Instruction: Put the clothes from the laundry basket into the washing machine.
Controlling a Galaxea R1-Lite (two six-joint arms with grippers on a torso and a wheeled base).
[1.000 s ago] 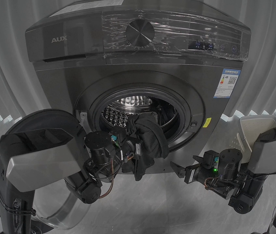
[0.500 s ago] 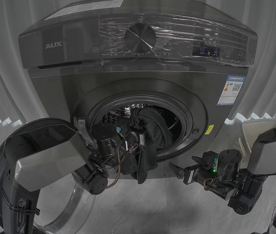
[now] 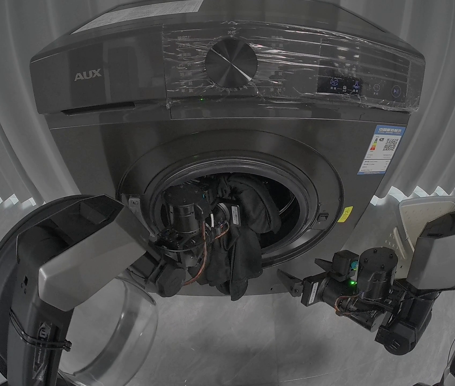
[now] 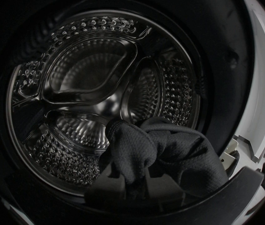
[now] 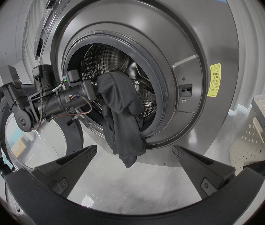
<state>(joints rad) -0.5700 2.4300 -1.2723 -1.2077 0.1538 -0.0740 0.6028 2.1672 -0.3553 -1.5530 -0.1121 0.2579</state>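
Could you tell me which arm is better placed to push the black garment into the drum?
Left: the left claw grips the garment at the drum opening; the right claw hangs open below, outside.

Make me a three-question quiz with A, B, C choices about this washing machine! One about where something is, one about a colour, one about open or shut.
1. Where is the garment?
A) At the mouth of the drum, hanging over the rim.
B) On a chair.
C) On a shelf.
2. What colour is the garment?
A) White.
B) Red.
C) Black.
3. How is the door of the washing machine?
A) Shut.
B) Swung open.
C) Taken off.
Answers:
1 A, its top sits in the drum's opening while its tail dangles outside.
2 C, it is black all over.
3 B, the door stands out on the robot's left and the drum is uncovered.
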